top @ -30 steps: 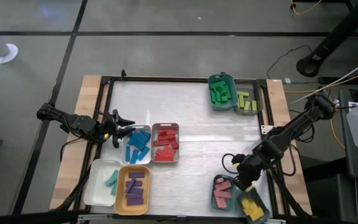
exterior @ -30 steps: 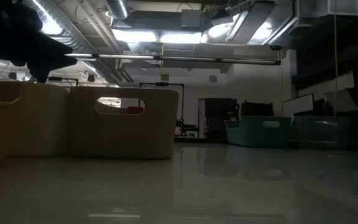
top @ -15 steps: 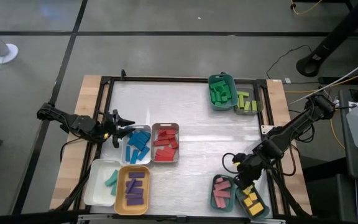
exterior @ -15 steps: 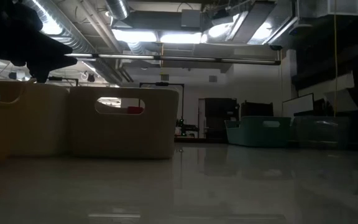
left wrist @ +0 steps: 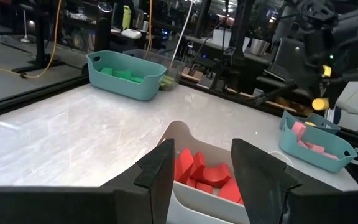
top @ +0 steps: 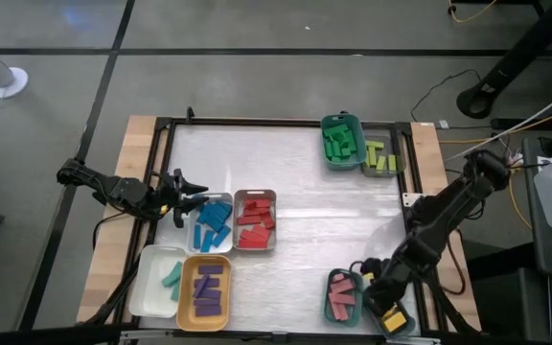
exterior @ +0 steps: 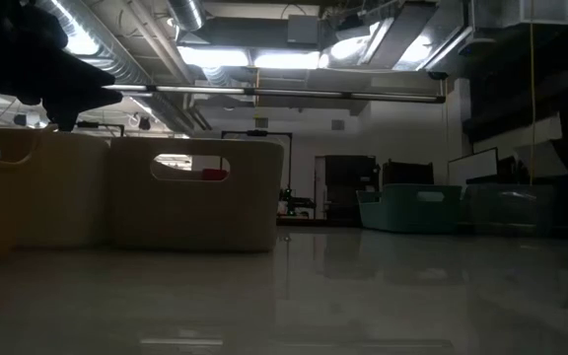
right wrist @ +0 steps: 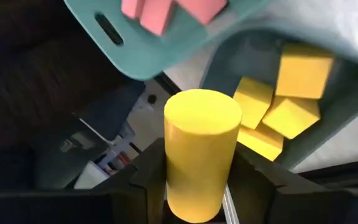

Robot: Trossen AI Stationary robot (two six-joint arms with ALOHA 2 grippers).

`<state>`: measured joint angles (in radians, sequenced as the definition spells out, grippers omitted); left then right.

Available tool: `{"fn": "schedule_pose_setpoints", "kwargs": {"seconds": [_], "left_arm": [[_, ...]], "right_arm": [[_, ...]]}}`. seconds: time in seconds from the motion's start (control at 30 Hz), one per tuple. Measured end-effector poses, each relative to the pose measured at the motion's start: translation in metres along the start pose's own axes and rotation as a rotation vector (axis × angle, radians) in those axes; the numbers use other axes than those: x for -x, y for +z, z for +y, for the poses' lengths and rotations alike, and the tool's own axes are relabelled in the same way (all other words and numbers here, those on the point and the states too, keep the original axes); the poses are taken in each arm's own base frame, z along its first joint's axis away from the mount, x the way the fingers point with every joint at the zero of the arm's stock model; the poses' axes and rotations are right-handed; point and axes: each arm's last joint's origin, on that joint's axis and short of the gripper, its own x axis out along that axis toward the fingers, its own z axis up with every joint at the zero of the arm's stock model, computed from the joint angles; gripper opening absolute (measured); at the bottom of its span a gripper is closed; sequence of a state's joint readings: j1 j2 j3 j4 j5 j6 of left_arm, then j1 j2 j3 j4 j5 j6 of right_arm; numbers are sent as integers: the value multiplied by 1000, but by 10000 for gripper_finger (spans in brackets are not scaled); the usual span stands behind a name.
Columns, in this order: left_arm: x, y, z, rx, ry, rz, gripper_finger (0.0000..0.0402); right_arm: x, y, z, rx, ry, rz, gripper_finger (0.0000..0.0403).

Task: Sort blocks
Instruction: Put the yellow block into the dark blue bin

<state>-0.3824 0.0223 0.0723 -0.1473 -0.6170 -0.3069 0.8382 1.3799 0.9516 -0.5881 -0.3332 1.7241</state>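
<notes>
My right gripper (top: 383, 305) hangs over the near right corner and is shut on a round yellow block (right wrist: 201, 155). Right below it stands a teal tray (right wrist: 328, 134) with yellow blocks (right wrist: 284, 99), and beside that a teal tray (top: 343, 295) with pink blocks (right wrist: 166, 11). The arm hides most of the yellow tray in the high view. My left gripper (top: 188, 195) waits open at the table's left, level above the trays of blue blocks (top: 214, 223) and red blocks (left wrist: 207, 177), with nothing between its fingers. My right gripper pinches the yellow block by its curved sides (right wrist: 174, 177) between its two fingers. The fingers slant down toward the near edge. The block's flat round end (right wrist: 202, 111) sticks out past the fingertips, and the block is lifted clear above the yellow tray.
A teal tray of green blocks (top: 340, 141) and a grey tray of lime blocks (top: 379, 156) stand at the far right. A white tray with teal blocks (top: 166, 280) and an orange tray with purple blocks (top: 206, 290) stand near left. The table's middle (top: 305, 249) is bare.
My right gripper has carried the yellow block toward the table's near edge, from beside the pink tray to over the yellow tray, sinking slightly. It stays shut on the block. My left arm has kept still.
</notes>
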Motion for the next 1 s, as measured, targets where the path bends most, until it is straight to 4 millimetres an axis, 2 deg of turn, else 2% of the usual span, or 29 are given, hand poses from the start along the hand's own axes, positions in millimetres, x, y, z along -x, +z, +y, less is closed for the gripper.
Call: {"fn": "schedule_pose_setpoints", "kwargs": {"seconds": [0.17,0.43,0.63,0.8,1.0], "left_arm": [[0,0,0,0,0,0,148],[0,0,0,-3,0,1,148],[0,0,0,-1,0,1,148],[0,0,0,-1,0,1,148],[0,0,0,-7,0,1,148]], "right_arm": [[-19,-3,-2,10,-65,8,143],[-39,7,-8,-42,-172,-56,143],[-53,9,-17,-152,-302,48,143],[-56,9,-17,-158,-310,76,143],[-56,11,-17,-147,-303,21,143]]}}
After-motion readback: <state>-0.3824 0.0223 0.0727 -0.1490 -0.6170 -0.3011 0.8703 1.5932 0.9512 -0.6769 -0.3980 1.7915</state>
